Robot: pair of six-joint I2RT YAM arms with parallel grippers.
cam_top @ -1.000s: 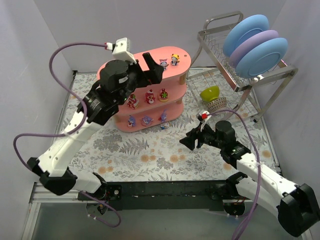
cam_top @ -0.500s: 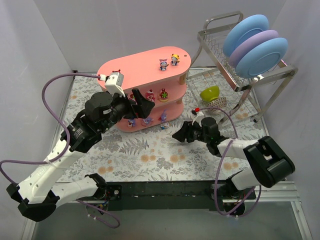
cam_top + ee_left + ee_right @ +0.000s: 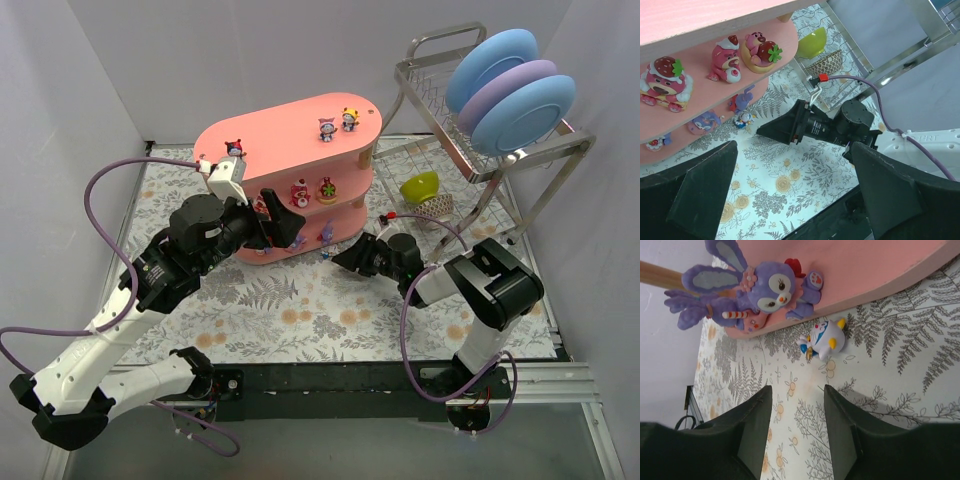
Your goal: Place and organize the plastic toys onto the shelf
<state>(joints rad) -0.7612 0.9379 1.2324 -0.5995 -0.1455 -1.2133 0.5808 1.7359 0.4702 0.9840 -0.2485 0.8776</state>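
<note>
Blue toy [image 3: 825, 340] sits just off the shelf [image 3: 865, 265], so right gripper [image 3: 797, 395] aims at it, fingers parted and empty; left gripper [image 3: 792, 150] spread wide.

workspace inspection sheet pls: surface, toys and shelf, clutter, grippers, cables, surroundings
surface: fern-print mat; one blue and white toy lies on it beside the shelf's bottom board
job's things: shelf upright; top-tier toys, three; red-pink toys on the middle tier; purple toys on the bottom tier
clutter: green bowl and patterned bowl under the dish rack, which holds blue and purple plates
grippers: left gripper open, empty; right gripper open, empty, pointed at the blue and white toy
cables: purple cables, one looping off each arm
surroundings: plain walls
</note>
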